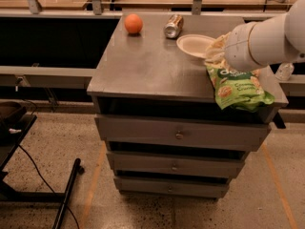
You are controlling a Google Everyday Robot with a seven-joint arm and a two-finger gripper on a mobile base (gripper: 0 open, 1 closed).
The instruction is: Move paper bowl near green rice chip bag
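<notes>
The bowl (194,45) is held above the gray table (143,66), near the back right. The gripper (215,46) is right at the bowl's right rim, low over the table. It grips the bowl. The bag (238,87) lies just beside the bowl, partly under the white arm (259,42). Its end hangs over the front edge. A can (174,26) lies behind the bowl, and an orange (133,24) is farther left.
</notes>
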